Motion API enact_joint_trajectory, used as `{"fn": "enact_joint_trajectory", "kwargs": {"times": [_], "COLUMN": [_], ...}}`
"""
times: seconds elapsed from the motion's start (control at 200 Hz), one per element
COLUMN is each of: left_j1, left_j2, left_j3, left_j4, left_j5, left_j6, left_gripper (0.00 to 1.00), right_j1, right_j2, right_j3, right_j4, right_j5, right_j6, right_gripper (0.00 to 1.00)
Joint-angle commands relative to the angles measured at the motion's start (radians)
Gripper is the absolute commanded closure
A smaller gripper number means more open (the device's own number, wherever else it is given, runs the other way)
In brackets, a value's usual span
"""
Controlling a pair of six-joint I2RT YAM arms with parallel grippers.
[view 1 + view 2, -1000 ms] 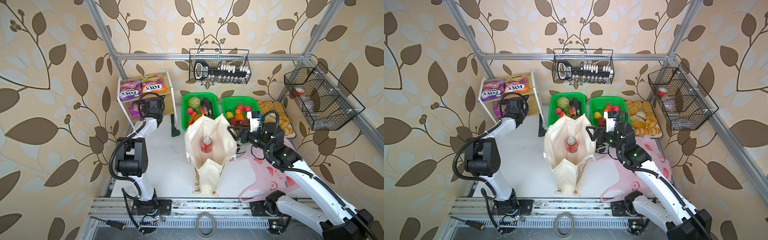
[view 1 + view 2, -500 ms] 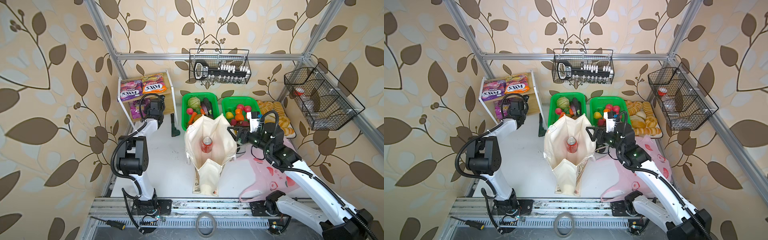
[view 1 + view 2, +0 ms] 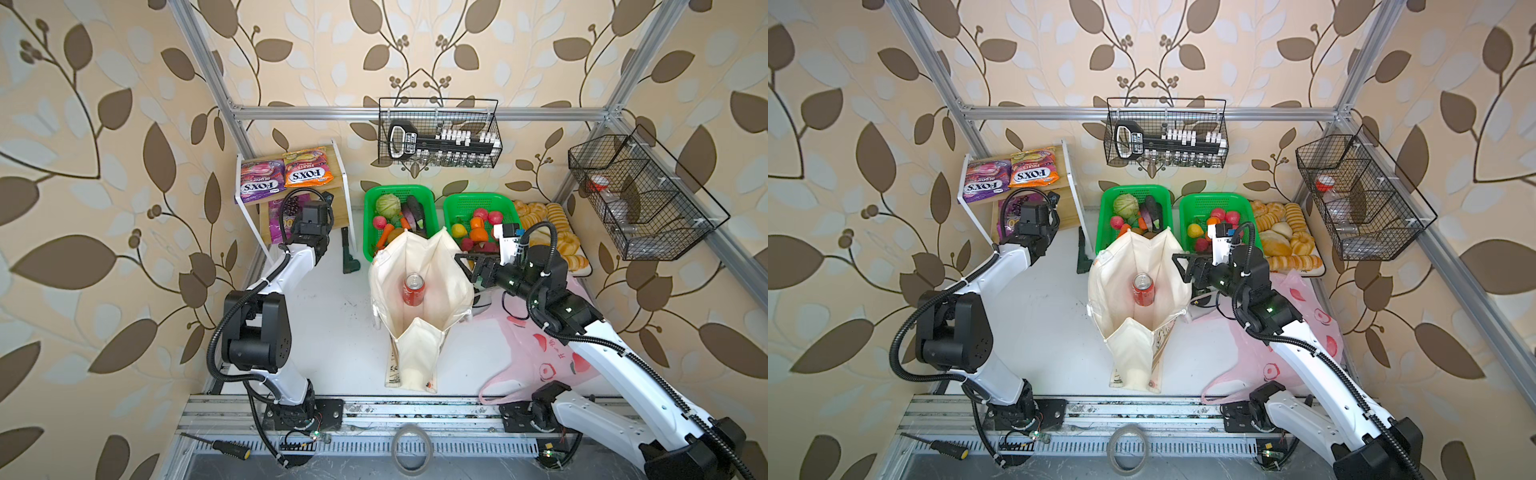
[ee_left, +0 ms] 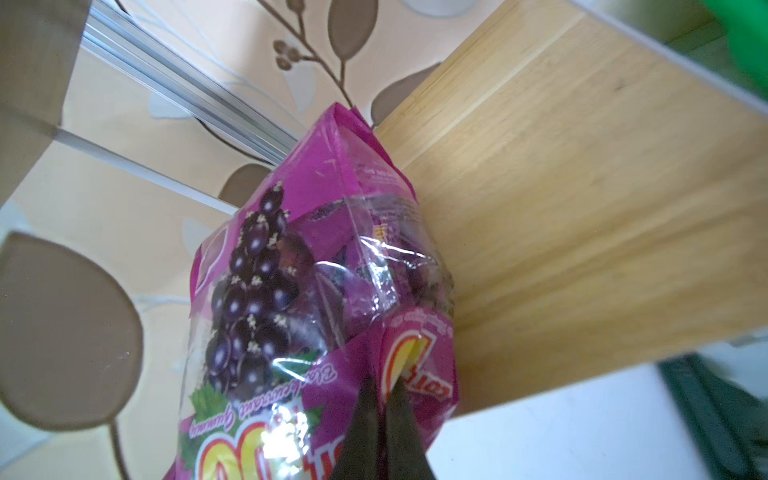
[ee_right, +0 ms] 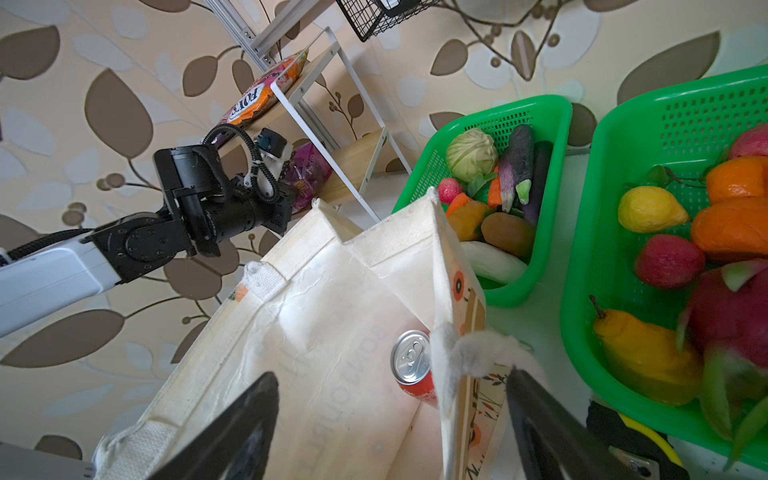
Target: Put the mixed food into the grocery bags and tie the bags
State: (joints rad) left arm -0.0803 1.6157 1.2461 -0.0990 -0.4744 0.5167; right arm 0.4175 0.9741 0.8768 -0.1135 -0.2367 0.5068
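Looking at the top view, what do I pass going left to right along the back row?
purple FOX'S packet → orange FOX'S packet → vegetable basket → fruit basket → bread loaves → black wire basket

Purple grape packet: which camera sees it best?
The left wrist view: the purple grape packet fills it, grapes and print clear, pinched by the left gripper. Both top views show only a sliver behind that arm; the right wrist view shows it small, far.

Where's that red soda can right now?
In both top views the red soda can sits in the open cream tote, mid-table, in front of the green vegetable basket.
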Motion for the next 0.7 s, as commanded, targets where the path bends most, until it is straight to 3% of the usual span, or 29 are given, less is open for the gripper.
{"fn": "enact_joint_trajectory", "kwargs": {"times": [0.0,0.105,0.17,0.355,0.56,0.695], "left_j1": [-0.009,-0.009,-0.007,0.001,0.024,0.030], "left_j2": [-0.061,-0.052,-0.041,-0.044,-0.125,-0.236], "left_j3": [-0.022,-0.024,-0.009,0.042,0.053,0.005], "left_j4": [-0.096,-0.102,-0.113,-0.166,-0.214,-0.196], "left_j5": [0.053,0.054,0.055,0.115,0.266,0.375], "left_j6": [-0.120,-0.136,-0.150,-0.228,-0.338,-0.408], "left_gripper": [0.90,0.82,0.64,0.39,0.19,0.15], "right_j1": [-0.002,-0.002,-0.002,-0.002,-0.002,-0.003], "right_j2": [0.010,0.011,0.011,-0.001,-0.014,-0.007], "right_j3": [-0.012,-0.012,-0.010,-0.015,-0.027,-0.026], "right_j4": [0.020,0.021,0.021,0.008,0.005,0.009], "right_j5": [-0.014,-0.016,-0.016,-0.005,0.004,0.001], "right_j6": [0.010,0.011,0.011,0.012,0.011,0.012], "right_gripper": [0.14,0.14,0.14,0.14,0.14,0.14]}}
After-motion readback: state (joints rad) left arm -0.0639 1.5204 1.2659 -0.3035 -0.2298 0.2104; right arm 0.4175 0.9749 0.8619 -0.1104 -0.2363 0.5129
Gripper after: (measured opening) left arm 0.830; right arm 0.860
